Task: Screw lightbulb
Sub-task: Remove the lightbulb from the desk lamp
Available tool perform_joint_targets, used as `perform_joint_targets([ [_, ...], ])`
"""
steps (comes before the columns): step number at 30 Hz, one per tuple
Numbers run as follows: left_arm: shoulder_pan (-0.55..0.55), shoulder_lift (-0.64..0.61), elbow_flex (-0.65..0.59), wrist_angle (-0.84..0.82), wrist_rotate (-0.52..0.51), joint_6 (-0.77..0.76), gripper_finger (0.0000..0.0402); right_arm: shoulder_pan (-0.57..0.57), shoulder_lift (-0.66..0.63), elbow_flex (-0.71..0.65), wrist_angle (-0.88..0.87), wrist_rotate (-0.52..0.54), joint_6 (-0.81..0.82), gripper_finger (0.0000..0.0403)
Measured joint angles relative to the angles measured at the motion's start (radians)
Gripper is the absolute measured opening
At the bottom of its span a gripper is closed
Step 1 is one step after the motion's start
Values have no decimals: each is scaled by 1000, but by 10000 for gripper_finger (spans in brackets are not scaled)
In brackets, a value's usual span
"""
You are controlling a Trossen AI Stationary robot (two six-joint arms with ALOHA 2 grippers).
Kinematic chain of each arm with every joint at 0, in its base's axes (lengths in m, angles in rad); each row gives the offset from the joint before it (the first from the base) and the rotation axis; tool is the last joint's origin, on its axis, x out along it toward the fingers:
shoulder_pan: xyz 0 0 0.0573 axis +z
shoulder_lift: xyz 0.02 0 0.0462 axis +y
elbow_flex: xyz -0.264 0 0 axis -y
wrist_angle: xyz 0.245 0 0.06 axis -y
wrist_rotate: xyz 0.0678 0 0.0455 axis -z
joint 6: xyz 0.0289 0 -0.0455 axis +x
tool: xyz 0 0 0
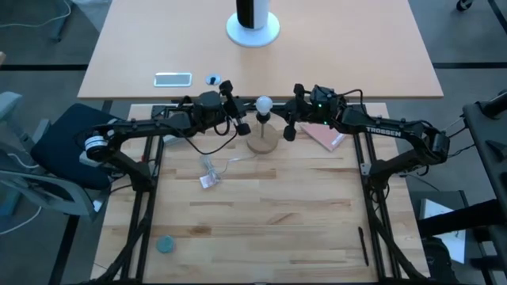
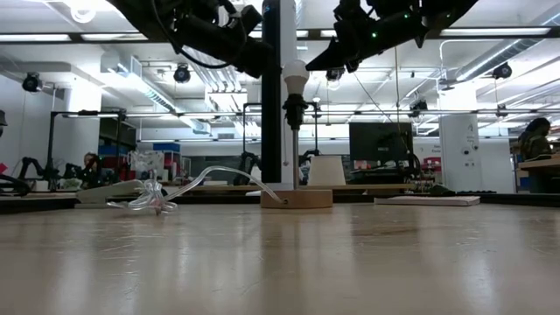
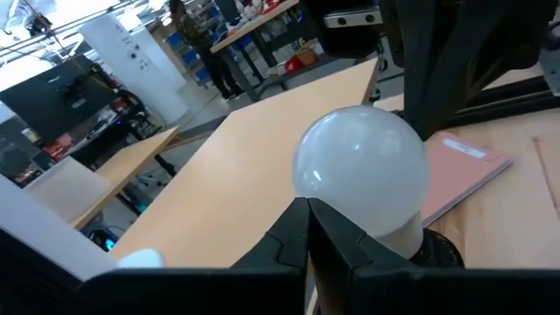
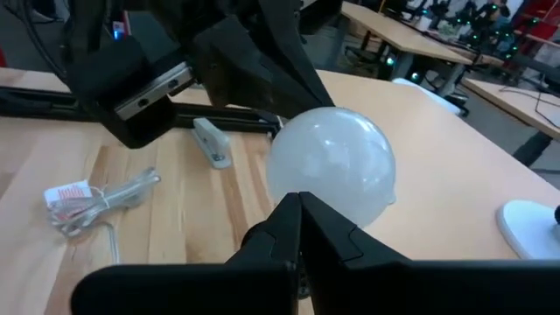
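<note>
Now I am watching the bulb (image 1: 263, 104) sitting upright in the black socket (image 2: 293, 110) on the round wooden stand (image 1: 262, 142), mid-surface at the far edge.

I am holding the left gripper (image 1: 238, 119) just left of the bulb and the right gripper (image 1: 291, 127) just right of it, both raised above the surface (image 1: 277, 214); each wrist view is showing its fingers pressed together, closed on nothing. A clear power cord is lying left of the stand.
</note>
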Motion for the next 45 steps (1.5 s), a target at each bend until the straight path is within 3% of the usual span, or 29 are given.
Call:
perform_joint_targets([
  [8, -5, -3, 0, -16, 47, -16, 0, 0, -1, 0, -14, 13, -2, 0],
  [11, -14, -27, 0, -71, 94, -16, 0, 0, -12, 1, -62, 118, -15, 0],
  [14, -19, -47, -1, -105, 103, -14, 0, -2, -16, 0, -139, 150, -36, 0],
  [19, 0, -60, 1, -71, 36, 6, 0, 0, -30, 0, -132, 130, -39, 0],
  [24, 16, -21, 0, -59, -56, 8, 0, 2, -30, 0, -85, 19, -36, 0],
  [27, 24, 5, 0, -35, -61, 8, 0, 2, -24, 0, -55, -2, -34, 0],
  [41, 7, 24, -1, -14, -9, -10, 0, 1, 3, 0, -13, 8, -26, 0],
  [45, -9, 10, 0, -60, 27, -12, 0, 0, 1, 0, -26, 125, -32, 0],
])
